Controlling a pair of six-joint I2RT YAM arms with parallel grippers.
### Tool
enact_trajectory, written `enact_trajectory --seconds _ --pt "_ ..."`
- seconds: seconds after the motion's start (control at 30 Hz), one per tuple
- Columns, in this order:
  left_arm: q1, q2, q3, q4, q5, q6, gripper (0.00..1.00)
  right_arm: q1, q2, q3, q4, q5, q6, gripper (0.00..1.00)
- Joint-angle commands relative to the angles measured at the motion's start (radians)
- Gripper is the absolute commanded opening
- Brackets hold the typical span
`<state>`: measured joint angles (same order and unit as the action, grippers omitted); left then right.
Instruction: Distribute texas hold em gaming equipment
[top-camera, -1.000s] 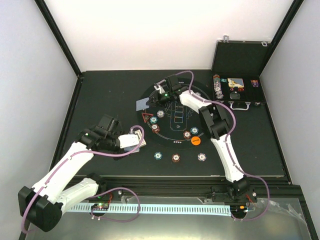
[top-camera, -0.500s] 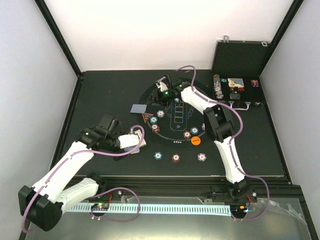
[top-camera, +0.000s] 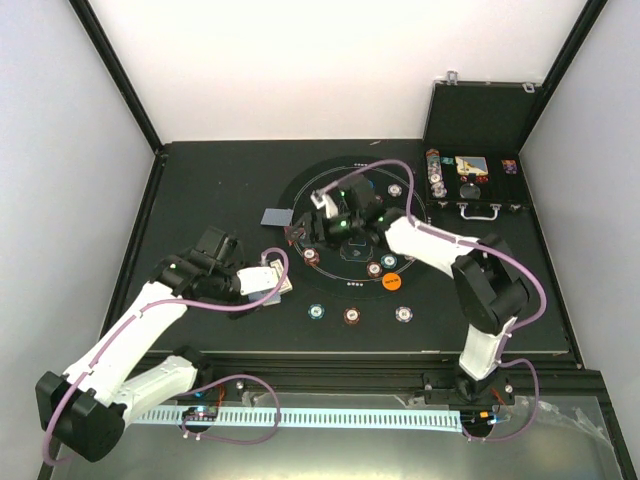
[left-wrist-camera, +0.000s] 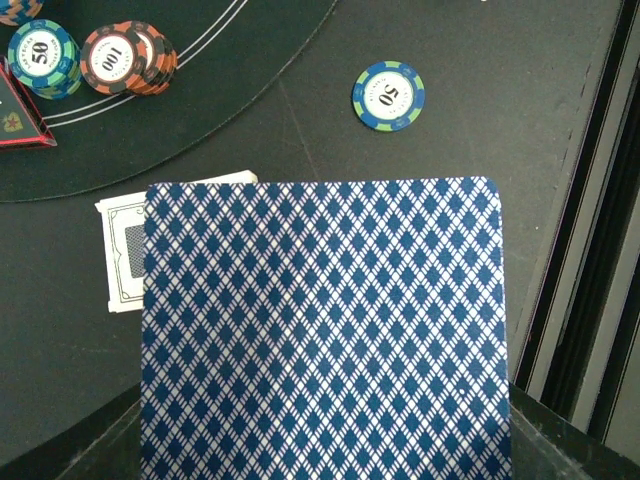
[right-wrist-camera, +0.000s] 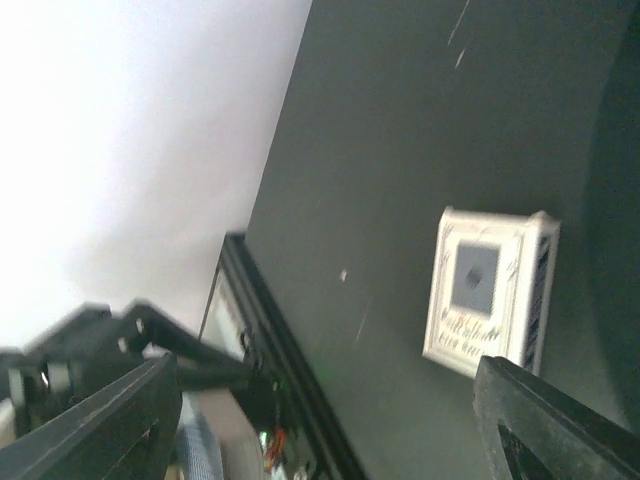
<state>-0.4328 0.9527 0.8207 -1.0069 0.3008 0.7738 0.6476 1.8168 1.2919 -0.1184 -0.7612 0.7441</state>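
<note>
Pinching card deck (left-wrist-camera: 325, 330) in left end effector (top-camera: 264, 282), right end effector (right-wrist-camera: 320, 400) spread wide near boxed card (right-wrist-camera: 487, 290) deck

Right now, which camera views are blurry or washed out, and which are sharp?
Left wrist: sharp; the blue card fills the lower frame, and the numerals on the blue chip read clearly. Right wrist: soft and tilted, the white wall is blown out and the white-bordered card deck is smeared. Top external: even light and crisp, with the back wall bright.

Lab test cell: white panel walls (top-camera: 350, 60), black frame rails (top-camera: 115, 72), black tabletop (top-camera: 210, 190), slotted cable duct (top-camera: 330, 416).
</note>
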Motion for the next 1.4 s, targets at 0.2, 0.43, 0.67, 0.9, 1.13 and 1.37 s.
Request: enact_trajectory --seconds 0.2,0.43,0.67,0.9,1.13,1.37 --pt "0.006 0.013 0.062 -0.007 0.038 0.011 0.07 0.142 -0.1 -0.262 0.366 -0.093 0.193 0.82" --pt "0.005 0.01 0.059 -0.004 0.029 0.018 0.08 0.183 -0.113 -0.364 0.542 -0.107 0.302 0.8" --pt "0.005 0.006 0.066 -0.006 0.031 0.015 0.07 0.237 -0.07 -0.382 0.663 -0.115 0.38 0.77" --pt "0.005 -0.003 0.071 -0.01 0.029 0.013 0.07 0.276 -0.009 -0.341 0.703 -0.127 0.413 0.71" --pt "0.006 -0.003 0.075 -0.012 0.031 0.01 0.07 0.298 0.045 -0.304 0.755 -0.136 0.454 0.66" --pt "0.005 -0.003 0.08 -0.015 0.038 0.005 0.07 0.302 0.111 -0.277 0.818 -0.143 0.504 0.62"
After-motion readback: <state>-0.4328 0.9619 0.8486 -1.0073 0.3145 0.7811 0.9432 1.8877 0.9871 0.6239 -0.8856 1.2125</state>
